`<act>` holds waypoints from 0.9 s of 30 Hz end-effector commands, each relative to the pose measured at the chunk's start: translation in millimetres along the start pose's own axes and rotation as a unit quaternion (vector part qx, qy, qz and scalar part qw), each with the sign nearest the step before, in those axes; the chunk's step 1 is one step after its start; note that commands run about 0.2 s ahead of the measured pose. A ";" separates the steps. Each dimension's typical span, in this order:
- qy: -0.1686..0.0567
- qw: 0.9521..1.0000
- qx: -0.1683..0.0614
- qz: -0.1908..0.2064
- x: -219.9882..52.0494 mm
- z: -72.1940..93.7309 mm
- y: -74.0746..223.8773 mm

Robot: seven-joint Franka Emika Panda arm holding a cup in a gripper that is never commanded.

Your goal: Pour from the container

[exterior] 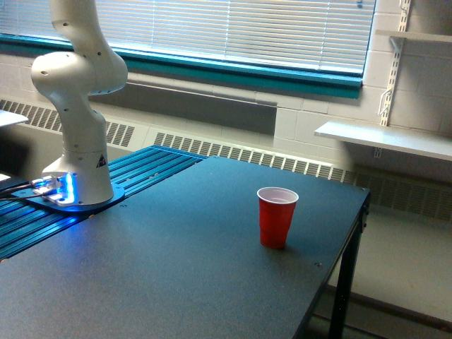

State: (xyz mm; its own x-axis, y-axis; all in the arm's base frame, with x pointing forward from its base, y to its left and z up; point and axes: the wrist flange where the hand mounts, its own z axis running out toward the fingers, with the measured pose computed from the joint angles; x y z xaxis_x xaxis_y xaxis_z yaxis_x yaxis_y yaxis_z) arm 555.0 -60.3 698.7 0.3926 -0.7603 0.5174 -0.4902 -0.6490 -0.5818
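No clear container in shot, and the gripper is out of frame too, so its grip can't be told. One red cup (277,216) stands upright on the dark table (176,282), apparently awaiting the pour. One arm base (76,152) sits at the exterior view's left.

White robot arm (76,106) running out past the top edge, gripper out of frame, dark table (176,282) being cropped at the bottom edge, red cup (276,217) interior too small to tell
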 end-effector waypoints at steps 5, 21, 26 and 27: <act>0.004 0.999 0.029 -0.021 -9.0 -24.6 -23.8; -0.021 0.997 0.022 -0.067 -38.9 -4.8 3.8; -0.035 0.996 0.016 -0.081 -53.0 3.1 21.6; -0.038 0.996 0.016 -0.083 -56.2 5.0 25.7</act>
State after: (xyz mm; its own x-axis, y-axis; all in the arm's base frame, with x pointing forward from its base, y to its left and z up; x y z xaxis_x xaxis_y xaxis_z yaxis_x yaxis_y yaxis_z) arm 532.3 -33.4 667.4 0.4814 -0.7015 0.5255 -0.4294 -0.7114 -0.5564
